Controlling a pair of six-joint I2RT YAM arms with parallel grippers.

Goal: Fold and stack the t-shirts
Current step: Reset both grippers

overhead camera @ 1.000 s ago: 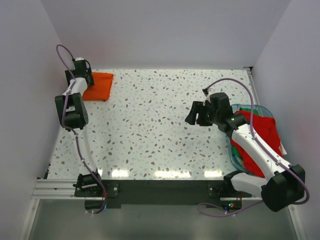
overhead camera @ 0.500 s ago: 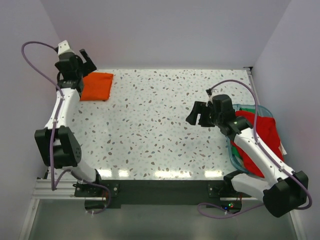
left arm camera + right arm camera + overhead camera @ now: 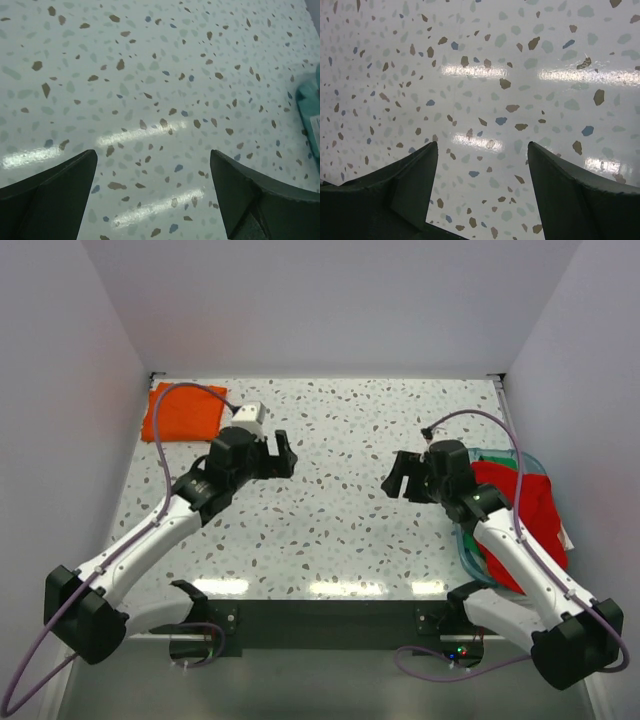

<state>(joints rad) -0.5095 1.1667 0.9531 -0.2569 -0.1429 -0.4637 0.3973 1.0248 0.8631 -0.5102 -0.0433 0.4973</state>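
Observation:
A folded bright orange t-shirt lies at the far left corner of the speckled table. A deeper red t-shirt lies crumpled in the clear teal-rimmed bin at the right, with a bit of green cloth behind it. My left gripper is open and empty over the table's left middle, away from the orange shirt. My right gripper is open and empty over the table, just left of the bin. Both wrist views show only bare table between the open fingers.
The bin's teal rim shows at the right edge of the left wrist view. White walls close in the table on three sides. The arm bases sit on a dark rail at the near edge.
My left arm has swung from the far left corner by the orange shirt to the table's left middle. My right gripper has shifted slightly to the right.

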